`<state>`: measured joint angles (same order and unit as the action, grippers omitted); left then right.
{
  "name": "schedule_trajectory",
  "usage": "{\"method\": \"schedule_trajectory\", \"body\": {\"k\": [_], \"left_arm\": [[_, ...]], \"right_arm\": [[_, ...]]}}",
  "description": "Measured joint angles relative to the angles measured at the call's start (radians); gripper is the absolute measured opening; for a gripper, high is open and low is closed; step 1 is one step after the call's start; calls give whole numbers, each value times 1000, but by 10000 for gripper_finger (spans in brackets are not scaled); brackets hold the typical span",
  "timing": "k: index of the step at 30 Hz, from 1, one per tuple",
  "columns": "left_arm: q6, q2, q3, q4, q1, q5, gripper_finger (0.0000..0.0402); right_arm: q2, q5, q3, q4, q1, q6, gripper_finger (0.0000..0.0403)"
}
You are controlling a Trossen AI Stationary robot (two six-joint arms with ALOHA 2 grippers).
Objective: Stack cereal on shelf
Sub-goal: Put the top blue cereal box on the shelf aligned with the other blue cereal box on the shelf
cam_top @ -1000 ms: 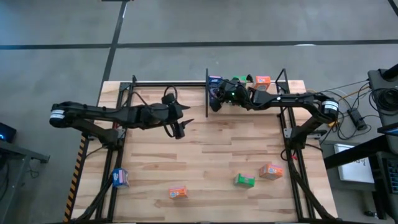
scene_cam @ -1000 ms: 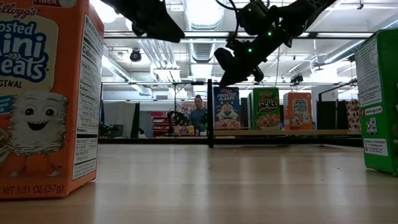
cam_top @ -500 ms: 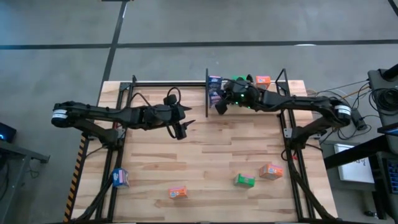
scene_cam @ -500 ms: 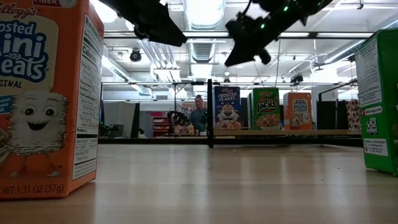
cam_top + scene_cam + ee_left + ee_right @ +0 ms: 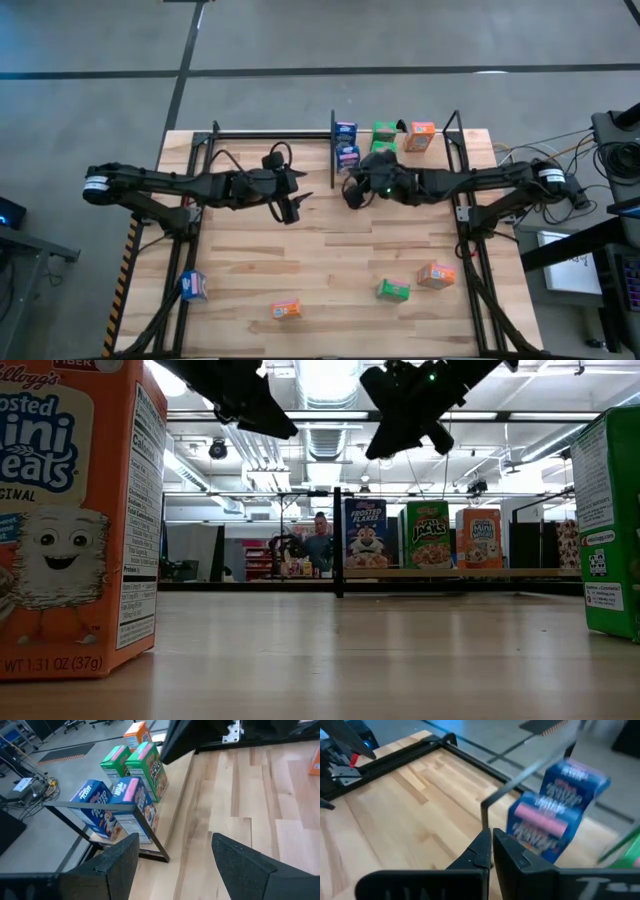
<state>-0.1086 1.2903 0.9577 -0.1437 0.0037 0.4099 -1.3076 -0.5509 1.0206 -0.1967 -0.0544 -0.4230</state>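
Right gripper [image 5: 350,196], shut and empty, hangs beside the shelf [image 5: 440,131]; next, fetching the green cereal box [image 5: 393,290].

Wide open middle, crowded left half of the shelf

Bare tabletop [image 5: 330,250] runs free between the arms; the black divider [image 5: 333,140] and the cereal boxes [image 5: 385,137] behind it block the shelf [image 5: 300,133], whose left half looks full.
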Motion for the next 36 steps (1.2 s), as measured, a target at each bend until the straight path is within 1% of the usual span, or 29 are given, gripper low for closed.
{"method": "schedule_trajectory", "body": {"k": [4,7,11,22,27,36], "left_arm": [[-3,0,-5,-4,0,0,233],[-8,0,-5,-5,0,0,233],[-14,0,-5,-6,0,0,233],[-25,0,-5,-14,0,0,233],[-25,0,-5,-21,0,0,233],[-25,0,-5,-33,0,0,233]], "right_arm": [[-31,4,0,-50,12,-115,9],[-63,6,0,-120,11,-193,9],[-105,-1,0,-153,11,-240,9],[-186,-40,-1,-138,-51,-220,9],[-228,-37,-2,-86,-67,-182,9],[-304,-36,-2,68,-97,-111,9]]}}
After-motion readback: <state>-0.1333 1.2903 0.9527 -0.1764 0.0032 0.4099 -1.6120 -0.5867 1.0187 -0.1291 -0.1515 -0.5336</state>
